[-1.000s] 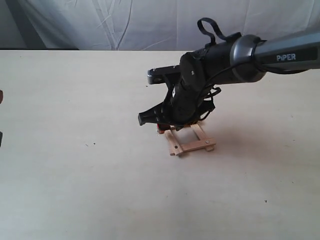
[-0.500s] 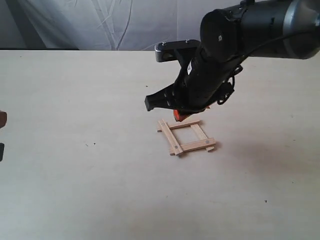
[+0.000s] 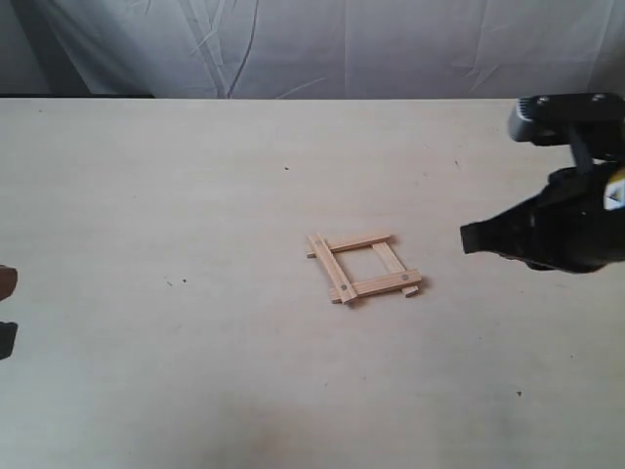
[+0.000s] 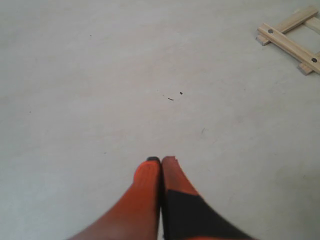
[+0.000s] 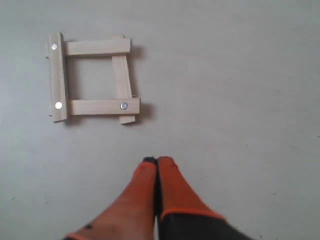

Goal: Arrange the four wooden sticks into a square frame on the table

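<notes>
The four wooden sticks lie as a small square frame (image 3: 363, 266) on the table (image 3: 146, 195), ends overlapping and sticking out slightly. In the right wrist view the frame (image 5: 92, 77) has a holed slat (image 5: 57, 77) across the ends of two others, and a plain slat (image 5: 121, 80) under them. My right gripper (image 5: 157, 160) is shut and empty, above bare table short of the frame. Its black wrist (image 3: 557, 234) hangs to the right of the frame. My left gripper (image 4: 161, 160) is shut and empty, far from the frame (image 4: 292, 40).
A wrinkled white cloth (image 3: 342, 44) hangs behind the table's far edge. Only a sliver of the left arm (image 3: 5, 337) shows at the left border of the exterior view. Tiny dark specks (image 4: 180, 92) dot the table.
The right arm has lifted off the frame and pulled back to the right, leaving all four slats lying in the square. The left arm has come down a little.
</notes>
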{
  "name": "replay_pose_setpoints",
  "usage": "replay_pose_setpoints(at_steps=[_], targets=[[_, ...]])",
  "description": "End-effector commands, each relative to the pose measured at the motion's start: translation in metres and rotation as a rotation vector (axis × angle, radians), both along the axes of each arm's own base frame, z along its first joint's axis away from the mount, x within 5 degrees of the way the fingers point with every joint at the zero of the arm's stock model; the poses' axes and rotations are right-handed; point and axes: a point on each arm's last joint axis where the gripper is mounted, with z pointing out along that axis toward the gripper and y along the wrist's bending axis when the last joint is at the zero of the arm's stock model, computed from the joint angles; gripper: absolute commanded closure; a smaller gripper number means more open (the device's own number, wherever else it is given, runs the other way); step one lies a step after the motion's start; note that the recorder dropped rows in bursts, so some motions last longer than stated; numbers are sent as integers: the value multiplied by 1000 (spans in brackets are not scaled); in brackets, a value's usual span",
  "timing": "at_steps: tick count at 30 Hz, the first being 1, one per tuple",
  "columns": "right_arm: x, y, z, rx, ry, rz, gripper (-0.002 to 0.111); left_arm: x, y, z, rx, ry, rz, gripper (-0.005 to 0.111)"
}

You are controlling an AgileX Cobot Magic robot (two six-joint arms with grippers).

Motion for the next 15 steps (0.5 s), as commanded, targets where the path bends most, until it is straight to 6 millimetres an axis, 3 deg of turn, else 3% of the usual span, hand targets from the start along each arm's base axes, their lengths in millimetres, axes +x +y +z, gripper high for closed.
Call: replay_pose_setpoints(at_steps=[1, 6, 15], targets=[[-29, -17, 10, 35, -198, 10, 109, 1, 0, 1, -21, -28, 13, 107], [-57, -30, 18, 80, -397, 23, 109, 1, 0, 1, -20, -26, 13, 107], [-82, -40, 44, 149, -568, 16, 109, 1, 0, 1, -18, -27, 13, 107]])
